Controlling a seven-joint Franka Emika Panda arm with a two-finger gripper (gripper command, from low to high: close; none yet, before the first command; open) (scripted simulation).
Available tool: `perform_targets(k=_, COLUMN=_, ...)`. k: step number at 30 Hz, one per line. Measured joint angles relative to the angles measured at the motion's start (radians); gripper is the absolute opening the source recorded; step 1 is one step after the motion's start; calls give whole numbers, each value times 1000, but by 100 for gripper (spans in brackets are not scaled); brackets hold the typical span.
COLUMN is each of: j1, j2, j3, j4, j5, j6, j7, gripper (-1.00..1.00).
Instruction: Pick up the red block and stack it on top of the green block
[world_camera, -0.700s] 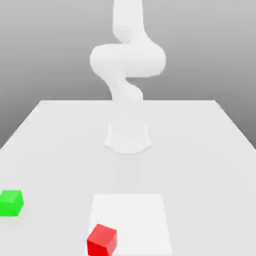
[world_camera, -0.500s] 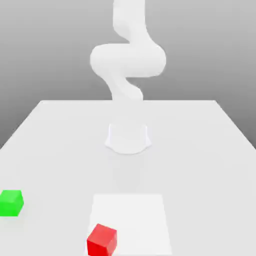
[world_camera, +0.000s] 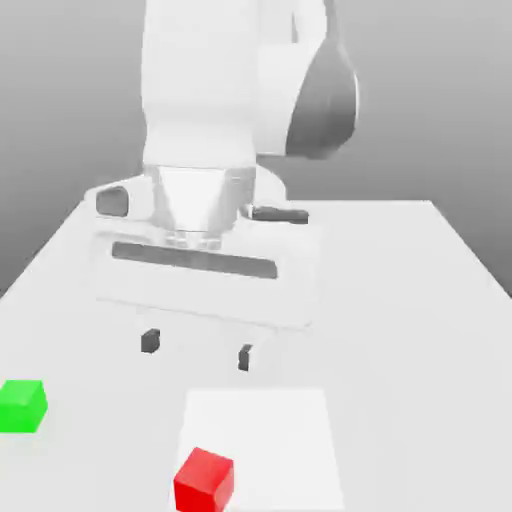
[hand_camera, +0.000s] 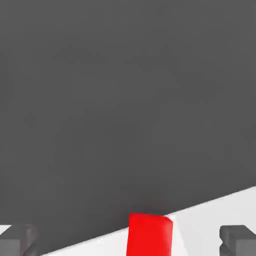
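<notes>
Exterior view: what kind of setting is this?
Most likely a simulated tabletop test scene, not a real room: a plain white table against a blank grey backdrop, a small red cube and small green cube, and an untextured white robot gripper above them.

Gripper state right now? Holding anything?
Gripper: open, jaws spread wide and empty, hanging above the white table. The small red cube block sits on the table, not gripped.

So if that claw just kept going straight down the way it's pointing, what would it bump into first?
Probably the bare table. The gripper hangs open, jaws pointing down, and the red block seems to lie nearer the camera than that line, though depth is hard to judge.
</notes>
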Motion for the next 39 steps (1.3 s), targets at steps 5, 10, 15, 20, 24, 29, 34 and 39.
perform_targets(k=5, j1=-7, j2=180, j3=-4, j4=-17, j5=24, j6=75, j7=26, gripper=0)
perform_targets(k=10, j1=-7, j2=346, j3=-6, j4=4, j5=25, j6=206, j7=30, gripper=-100)
perform_targets(k=15, j1=-7, j2=346, j3=-6, j4=4, j5=24, j6=207, j7=30, gripper=-100)
perform_targets(k=20, j1=-5, j2=255, j3=-8, j4=-10, j5=28, j6=130, j7=28, gripper=-100)
perform_targets(k=24, j1=-63, j2=159, j3=-71, j4=-32, j5=44, j6=54, j7=39, gripper=-100)
perform_targets(k=29, j1=-202, j2=95, j3=-217, j4=-63, j5=78, j6=18, j7=71, gripper=-100)
perform_targets(k=34, j1=-329, j2=175, j3=-286, j4=-62, j5=179, j6=89, j7=39, gripper=-100)
perform_targets(k=39, j1=-353, j2=230, j3=-265, j4=-58, j5=216, j6=137, j7=14, gripper=100)
